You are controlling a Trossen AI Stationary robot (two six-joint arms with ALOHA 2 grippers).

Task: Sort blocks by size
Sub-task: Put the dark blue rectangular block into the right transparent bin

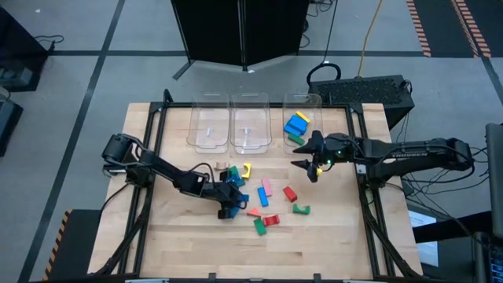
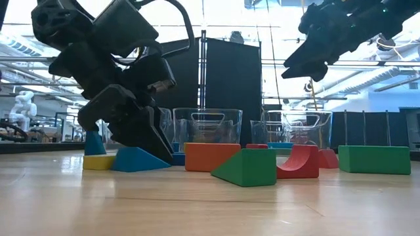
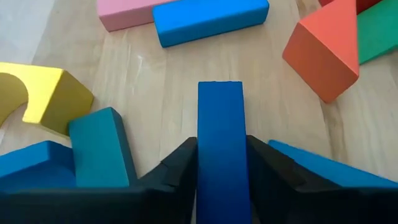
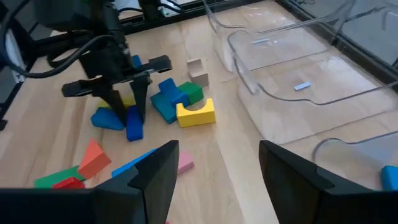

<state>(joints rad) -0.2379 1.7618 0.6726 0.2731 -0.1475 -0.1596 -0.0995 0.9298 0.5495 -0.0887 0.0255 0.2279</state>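
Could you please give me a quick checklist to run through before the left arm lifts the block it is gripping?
1. Left gripper fingers on both sides of the blue block: ok.
2. Block centred between the fingers: ok.
3. Teal block lies close beside the grip: not ok.
4. Grip firm enough to lift: cannot tell.
5. Right gripper open, raised near the bins, away from the pile: ok.

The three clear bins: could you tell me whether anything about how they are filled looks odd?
Yes: only the right bin holds blocks, two blue ones, a yellow one and a green one. The middle bin and left bin look empty, so sorting seems barely started.
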